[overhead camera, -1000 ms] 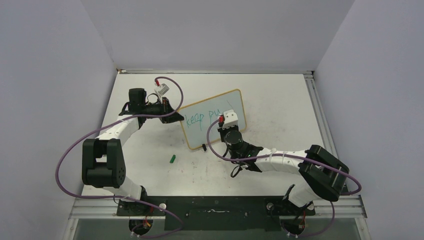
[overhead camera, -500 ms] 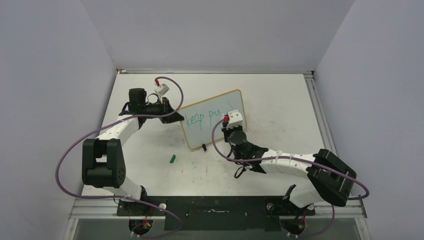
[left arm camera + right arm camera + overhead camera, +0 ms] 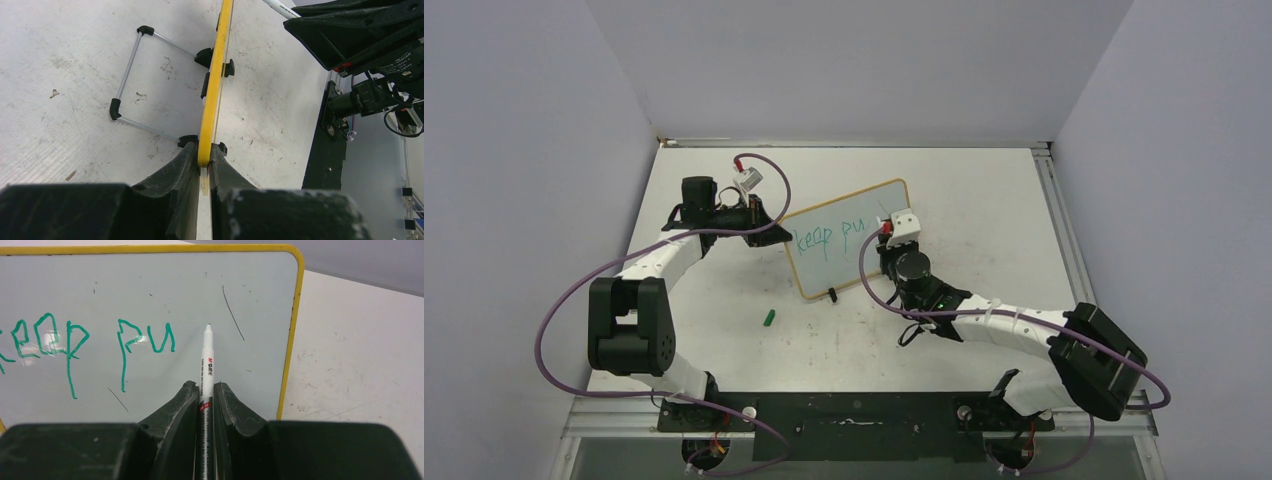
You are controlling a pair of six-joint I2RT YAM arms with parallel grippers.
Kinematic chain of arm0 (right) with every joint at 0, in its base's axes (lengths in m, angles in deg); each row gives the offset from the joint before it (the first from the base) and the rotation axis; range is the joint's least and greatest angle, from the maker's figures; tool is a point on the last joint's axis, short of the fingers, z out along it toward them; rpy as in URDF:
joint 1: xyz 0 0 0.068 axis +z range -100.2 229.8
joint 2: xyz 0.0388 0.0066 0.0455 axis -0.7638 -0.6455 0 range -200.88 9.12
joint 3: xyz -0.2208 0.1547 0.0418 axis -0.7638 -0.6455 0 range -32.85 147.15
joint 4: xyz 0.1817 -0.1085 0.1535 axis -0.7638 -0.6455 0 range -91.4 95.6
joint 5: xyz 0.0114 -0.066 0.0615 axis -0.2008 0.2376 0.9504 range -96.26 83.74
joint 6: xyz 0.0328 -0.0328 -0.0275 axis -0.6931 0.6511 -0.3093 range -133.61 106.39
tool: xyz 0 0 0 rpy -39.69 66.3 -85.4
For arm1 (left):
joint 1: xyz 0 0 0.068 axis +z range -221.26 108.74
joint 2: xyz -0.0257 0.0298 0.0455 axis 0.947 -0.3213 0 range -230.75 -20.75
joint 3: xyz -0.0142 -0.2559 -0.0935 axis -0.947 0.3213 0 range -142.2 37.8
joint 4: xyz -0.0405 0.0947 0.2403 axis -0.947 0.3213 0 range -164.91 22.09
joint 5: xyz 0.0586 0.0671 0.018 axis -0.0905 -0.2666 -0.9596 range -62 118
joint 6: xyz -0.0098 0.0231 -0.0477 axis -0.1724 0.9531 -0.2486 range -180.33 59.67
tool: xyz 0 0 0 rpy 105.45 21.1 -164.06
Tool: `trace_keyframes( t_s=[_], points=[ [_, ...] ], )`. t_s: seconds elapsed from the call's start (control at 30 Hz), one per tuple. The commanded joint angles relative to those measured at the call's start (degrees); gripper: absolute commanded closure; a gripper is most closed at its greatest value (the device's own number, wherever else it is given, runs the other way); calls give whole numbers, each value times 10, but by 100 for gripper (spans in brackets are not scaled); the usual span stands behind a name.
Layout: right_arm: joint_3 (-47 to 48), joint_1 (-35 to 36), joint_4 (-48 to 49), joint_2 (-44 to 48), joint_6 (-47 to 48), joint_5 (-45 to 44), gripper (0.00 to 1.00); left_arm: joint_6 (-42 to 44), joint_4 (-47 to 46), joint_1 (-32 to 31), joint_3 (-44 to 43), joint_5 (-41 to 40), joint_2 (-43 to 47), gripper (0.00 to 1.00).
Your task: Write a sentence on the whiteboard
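The whiteboard (image 3: 849, 240) stands tilted on the table, yellow-framed. Teal writing (image 3: 95, 342) on it reads "keep pu" in one line. My left gripper (image 3: 206, 160) is shut on the board's yellow edge (image 3: 212, 90) at its left end (image 3: 776, 230). My right gripper (image 3: 205, 392) is shut on a white marker (image 3: 207, 357), whose tip points at the board just right of the "u". In the top view the right gripper (image 3: 892, 232) is in front of the board's right part.
A green marker cap (image 3: 769, 318) lies on the table left of the board's near corner. The board's wire stand (image 3: 132, 75) and black clip feet (image 3: 204, 56) rest on the scuffed tabletop. Thin dark stray lines (image 3: 233, 312) mark the board.
My right gripper with the marker has moved a little up and to the right. The left gripper and board have not moved.
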Motion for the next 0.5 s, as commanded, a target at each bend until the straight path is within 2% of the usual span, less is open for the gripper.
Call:
trace_keyframes(
  t_s=[0.0,0.47],
  points=[
    [27,-6,35,-12,13,21,95,7,7,2,-27,-7,15,100],
    [53,-13,42,-48,27,41,95,8,9,2,-28,-7,14,100]
  ],
)
